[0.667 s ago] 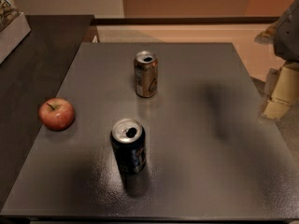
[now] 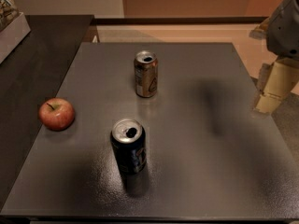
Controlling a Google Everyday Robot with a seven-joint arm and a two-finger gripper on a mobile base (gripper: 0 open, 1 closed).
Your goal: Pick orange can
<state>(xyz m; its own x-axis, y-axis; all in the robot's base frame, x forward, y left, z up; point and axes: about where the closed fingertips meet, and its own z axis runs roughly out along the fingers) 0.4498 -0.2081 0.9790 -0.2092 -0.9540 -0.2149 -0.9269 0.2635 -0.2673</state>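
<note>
Your orange can stands upright at the far middle of the bench, behind the dark blue can, with an apple at left. The tool hangs beyond the right edge; it is fully open

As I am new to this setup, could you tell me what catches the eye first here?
Two upright cans stand on the grey table: the orange can toward the far middle, a dark blue can nearer the camera. A red apple sits by the table's left edge, and the gripper hangs beyond the right edge, touching nothing.
</note>
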